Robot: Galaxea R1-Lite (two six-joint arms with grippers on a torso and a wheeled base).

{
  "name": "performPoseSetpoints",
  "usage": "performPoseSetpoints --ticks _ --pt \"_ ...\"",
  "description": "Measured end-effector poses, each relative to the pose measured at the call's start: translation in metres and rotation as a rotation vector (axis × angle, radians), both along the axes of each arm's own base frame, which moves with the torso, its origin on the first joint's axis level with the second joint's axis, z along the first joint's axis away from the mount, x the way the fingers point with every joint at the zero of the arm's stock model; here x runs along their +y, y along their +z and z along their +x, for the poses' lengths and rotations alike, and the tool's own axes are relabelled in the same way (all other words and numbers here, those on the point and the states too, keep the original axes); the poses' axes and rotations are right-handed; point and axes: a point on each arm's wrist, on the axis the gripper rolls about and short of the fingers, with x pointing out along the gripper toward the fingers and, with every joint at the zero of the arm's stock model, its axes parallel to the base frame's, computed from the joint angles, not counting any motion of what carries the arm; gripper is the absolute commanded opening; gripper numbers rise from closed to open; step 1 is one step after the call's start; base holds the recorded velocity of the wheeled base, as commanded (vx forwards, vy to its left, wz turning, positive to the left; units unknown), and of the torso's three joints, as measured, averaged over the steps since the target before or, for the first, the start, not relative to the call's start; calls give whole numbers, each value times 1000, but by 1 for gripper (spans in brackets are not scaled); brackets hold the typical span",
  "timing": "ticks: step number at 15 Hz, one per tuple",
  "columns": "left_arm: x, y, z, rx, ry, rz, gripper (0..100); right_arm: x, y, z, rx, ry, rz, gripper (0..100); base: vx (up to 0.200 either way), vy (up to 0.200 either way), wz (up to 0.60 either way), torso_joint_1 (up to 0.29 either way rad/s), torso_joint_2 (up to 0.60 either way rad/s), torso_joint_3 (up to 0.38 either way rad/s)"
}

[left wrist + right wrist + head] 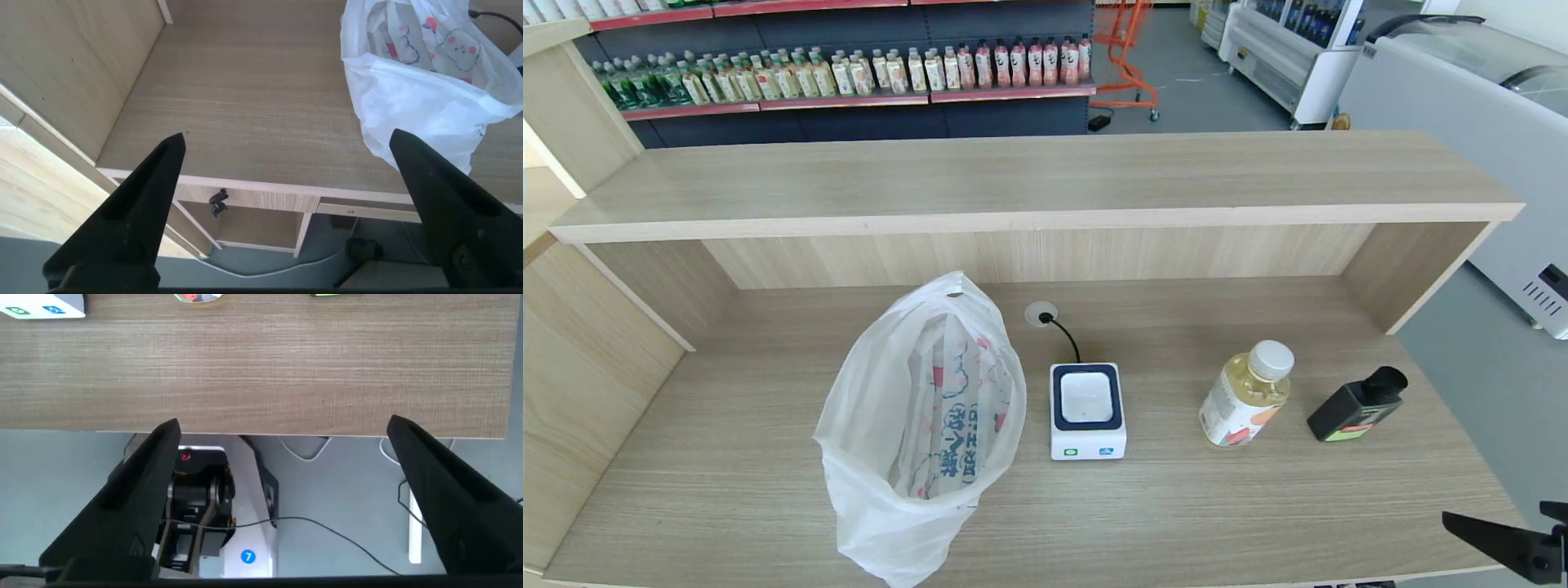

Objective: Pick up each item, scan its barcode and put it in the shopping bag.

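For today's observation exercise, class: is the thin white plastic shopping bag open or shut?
Open: the white plastic shopping bag gapes wide on the wooden counter, showing its printed plastic inside.

Left to right on the counter (727,457): shopping bag (874,490), scanner (1086,411), bottle (1245,396), flask (1356,406).

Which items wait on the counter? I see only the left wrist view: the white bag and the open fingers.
Observer: Two, on the right of the scanner: a white-capped bottle of yellowish drink, then a black bottle farther right.
Operator: Where is the right gripper?
Observer: The right gripper hangs off the front edge of the counter, fingers open, holding nothing.
Operator: And the scanner?
Observer: It sits between the shopping bag and the white-capped bottle, window facing up.
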Motion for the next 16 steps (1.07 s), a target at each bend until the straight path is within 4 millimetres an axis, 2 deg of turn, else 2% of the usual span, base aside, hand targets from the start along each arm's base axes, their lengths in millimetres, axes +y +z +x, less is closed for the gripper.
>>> performPoseSetpoints --ticks 6,10,16 --pt "0 0 0 0 0 0 100 5 -22 79 0 35 -35 100 0 0 0 0 0 0" --pt "0 0 0 0 0 0 100 25 -40 108 -24 118 -34 100 0 0 0 0 0 0" --pt "0 0 0 0 0 0 100 51 -61 131 -54 196 -41 100 0 0 0 0 0 0"
